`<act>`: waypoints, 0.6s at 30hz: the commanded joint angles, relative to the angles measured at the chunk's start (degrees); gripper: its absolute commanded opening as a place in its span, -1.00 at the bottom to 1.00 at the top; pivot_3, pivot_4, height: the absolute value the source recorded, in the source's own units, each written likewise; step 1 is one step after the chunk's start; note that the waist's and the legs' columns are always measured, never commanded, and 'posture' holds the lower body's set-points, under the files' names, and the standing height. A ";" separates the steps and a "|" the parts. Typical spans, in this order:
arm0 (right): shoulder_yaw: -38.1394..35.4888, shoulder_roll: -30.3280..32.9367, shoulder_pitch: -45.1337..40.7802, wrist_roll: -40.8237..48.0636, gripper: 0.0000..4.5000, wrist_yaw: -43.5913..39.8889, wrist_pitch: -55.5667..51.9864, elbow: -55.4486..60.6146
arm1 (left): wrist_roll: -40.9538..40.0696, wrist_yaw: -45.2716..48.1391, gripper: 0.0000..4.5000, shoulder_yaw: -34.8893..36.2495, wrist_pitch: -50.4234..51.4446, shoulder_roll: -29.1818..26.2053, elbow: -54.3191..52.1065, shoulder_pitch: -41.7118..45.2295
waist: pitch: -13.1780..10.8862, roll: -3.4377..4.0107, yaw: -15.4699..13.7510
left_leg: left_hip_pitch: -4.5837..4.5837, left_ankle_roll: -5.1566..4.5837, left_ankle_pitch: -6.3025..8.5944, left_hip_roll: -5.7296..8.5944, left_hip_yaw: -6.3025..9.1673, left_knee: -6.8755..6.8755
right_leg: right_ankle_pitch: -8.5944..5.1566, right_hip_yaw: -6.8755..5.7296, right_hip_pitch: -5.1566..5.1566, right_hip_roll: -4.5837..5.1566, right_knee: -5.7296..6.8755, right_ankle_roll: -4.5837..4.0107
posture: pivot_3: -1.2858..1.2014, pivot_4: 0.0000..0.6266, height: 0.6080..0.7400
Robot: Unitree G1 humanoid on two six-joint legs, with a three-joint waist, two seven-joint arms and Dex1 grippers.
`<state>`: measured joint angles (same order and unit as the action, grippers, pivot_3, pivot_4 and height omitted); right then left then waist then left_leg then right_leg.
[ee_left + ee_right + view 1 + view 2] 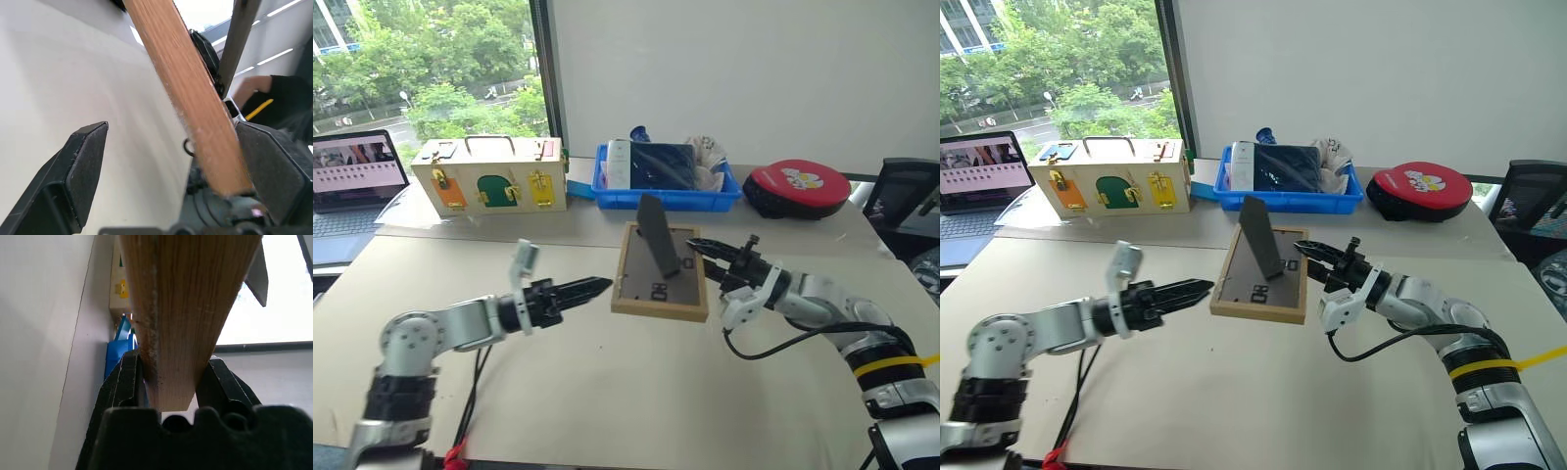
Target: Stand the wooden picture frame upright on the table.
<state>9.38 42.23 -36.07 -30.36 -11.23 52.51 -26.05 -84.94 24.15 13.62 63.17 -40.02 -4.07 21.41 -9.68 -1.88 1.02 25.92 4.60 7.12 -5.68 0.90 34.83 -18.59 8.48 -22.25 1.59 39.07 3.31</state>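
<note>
The wooden picture frame is tilted over the table, its dark grey back with dark digit-like marks facing up and its hinged stand swung out. My right gripper is shut on the frame's right edge; in the right wrist view both fingers clamp the light wood. My left gripper points at the frame's left edge and is open. In the left wrist view its fingers stand wide apart, with the wood edge close to one of them. I cannot tell whether the frame's near edge touches the table.
At the back of the table stand a cream latch box, a blue bin with cloth and a bottle, and a red round case. A laptop is at the far left and a black chair at the right.
</note>
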 commanded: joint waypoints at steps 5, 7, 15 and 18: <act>-1.88 -5.94 -4.15 51.70 -0.45 -43.05 -46.35 8.41 | 12.50 10.12 1.00 3.17 -12.11 1.72 -9.07 -4.57 | -0.05 0.03 -0.07 | -0.05 -0.03 0.00 -0.02 0.02 0.06 | 0.01 -0.06 0.17 0.00 0.01 0.01 | 0.03 -0.52 0.46; -0.48 -4.85 -4.65 54.21 -0.45 -47.61 -58.27 10.32 | 14.11 9.39 1.00 2.54 -12.51 2.45 -10.40 -5.20 | -0.05 0.03 -0.27 | -0.05 -0.05 0.00 -0.02 0.05 0.04 | 0.00 -0.12 0.15 0.00 0.01 0.00 | 0.03 -0.52 0.46; -0.74 -5.89 -8.08 55.97 -0.46 -52.08 -80.69 8.42 | 16.83 7.42 1.00 2.69 -12.51 3.54 -14.15 -7.51 | -0.05 0.03 -0.17 | 0.04 -0.08 0.02 -0.03 0.08 0.01 | -0.01 -0.17 0.00 -0.02 0.00 -0.02 | 0.03 -0.52 0.46; -0.97 -6.64 -8.96 56.65 -0.46 -54.01 -85.69 6.63 | 16.58 7.56 1.00 3.61 -12.46 3.52 -14.92 -8.45 | -0.05 0.03 0.04 | 0.05 -0.08 0.03 -0.03 0.08 -0.01 | -0.01 -0.16 -0.02 -0.03 0.00 -0.02 | 0.03 -0.52 0.46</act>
<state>10.53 36.14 -43.11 23.86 -63.41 -29.76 -19.49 -67.70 31.47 15.39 51.28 -36.44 -16.82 13.31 -9.73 -1.84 1.06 25.97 4.52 7.14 -5.71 0.98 34.82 -18.61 8.33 -22.27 1.56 39.07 3.29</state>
